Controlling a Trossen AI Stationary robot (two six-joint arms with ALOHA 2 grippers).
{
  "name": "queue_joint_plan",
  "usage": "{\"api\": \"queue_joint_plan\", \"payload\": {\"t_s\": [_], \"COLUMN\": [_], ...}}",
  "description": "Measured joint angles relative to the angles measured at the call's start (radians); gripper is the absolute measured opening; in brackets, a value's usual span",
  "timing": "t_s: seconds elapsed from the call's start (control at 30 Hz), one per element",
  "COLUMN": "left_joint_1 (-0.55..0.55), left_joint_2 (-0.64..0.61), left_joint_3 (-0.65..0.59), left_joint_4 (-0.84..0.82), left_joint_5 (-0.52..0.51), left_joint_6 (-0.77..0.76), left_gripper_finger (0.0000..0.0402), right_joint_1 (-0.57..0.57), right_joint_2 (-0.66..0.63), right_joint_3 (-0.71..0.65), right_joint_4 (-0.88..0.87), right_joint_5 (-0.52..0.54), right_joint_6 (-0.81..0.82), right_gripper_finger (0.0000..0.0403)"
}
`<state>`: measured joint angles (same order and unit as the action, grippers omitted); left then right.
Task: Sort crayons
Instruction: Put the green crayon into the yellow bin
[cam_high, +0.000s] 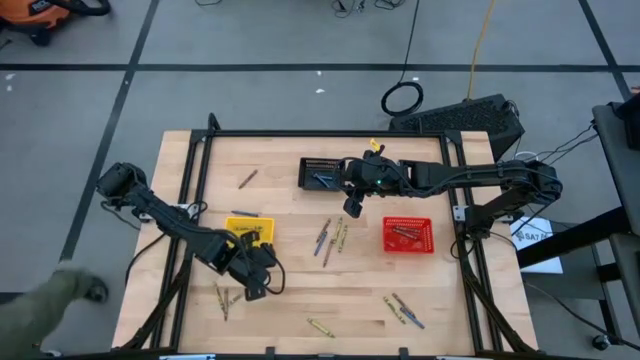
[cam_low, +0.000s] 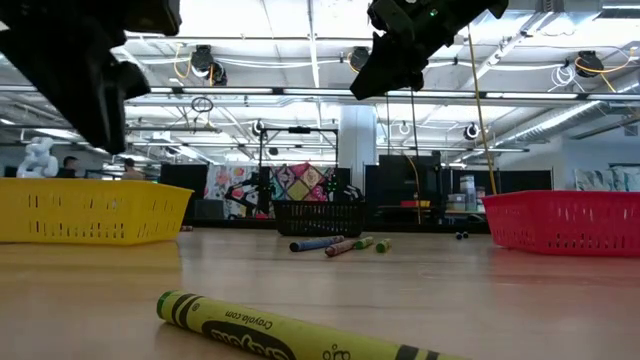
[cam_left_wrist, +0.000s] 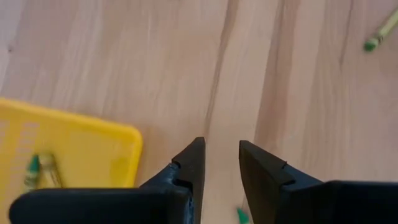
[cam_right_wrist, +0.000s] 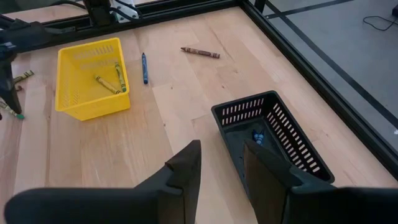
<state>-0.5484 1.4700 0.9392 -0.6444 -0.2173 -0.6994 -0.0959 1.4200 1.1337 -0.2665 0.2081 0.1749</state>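
Baskets, three: yellow basket (cam_high: 250, 229) on my left, black basket (cam_high: 320, 172) at centre-back, red basket (cam_high: 408, 234) on my right.

Pincers, two. My left pincer (cam_high: 268, 272) hangs just off the yellow basket's near corner, fingers (cam_left_wrist: 191, 163) apart, nothing between them. My right pincer (cam_high: 354, 203) hangs beside the black basket, fingers (cam_right_wrist: 188, 163) likewise apart and empty.

Crayons, loose on the table (cam_high: 290, 300), left to right from above:
- near-left pair (cam_high: 222, 298), two or three (hard to separate);
- one blue crayon (cam_high: 240, 213) beside the yellow basket;
- one brown crayon (cam_high: 247, 179) toward the back;
- one yellow crayon (cam_high: 320, 327) at the near edge;
- central cluster (cam_high: 332, 238), about four;
- near-right cluster (cam_high: 402, 310), about three.

Crayons in baskets: the right wrist view shows two inside the yellow basket (cam_right_wrist: 111, 78) and blue ones in the black; the view from above shows several in the red.

The low view alone shows the wrapper print on the nearest crayon (cam_low: 290, 332).
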Motion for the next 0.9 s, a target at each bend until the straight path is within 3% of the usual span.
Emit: {"api": "queue_joint_plan", "payload": {"t_s": [0.3,0.9], "left_joint_1": [-0.001,0.0], "left_joint_2": [0.0,0.0], "left_joint_3": [0.0,0.0], "left_joint_4": [0.129,0.164], "left_joint_5": [0.0,-0.034], "left_joint_6": [0.008,0.007], "left_gripper_finger": [0.0096,0.0096], "right_joint_1": [0.0,0.0], "right_joint_2": [0.0,0.0], "right_joint_3": [0.0,0.0], "right_joint_4": [0.0,0.0], "right_joint_5": [0.0,-0.003], "right_joint_6": [0.0,0.0], "right_gripper_finger": [0.0105,0.0105]}}
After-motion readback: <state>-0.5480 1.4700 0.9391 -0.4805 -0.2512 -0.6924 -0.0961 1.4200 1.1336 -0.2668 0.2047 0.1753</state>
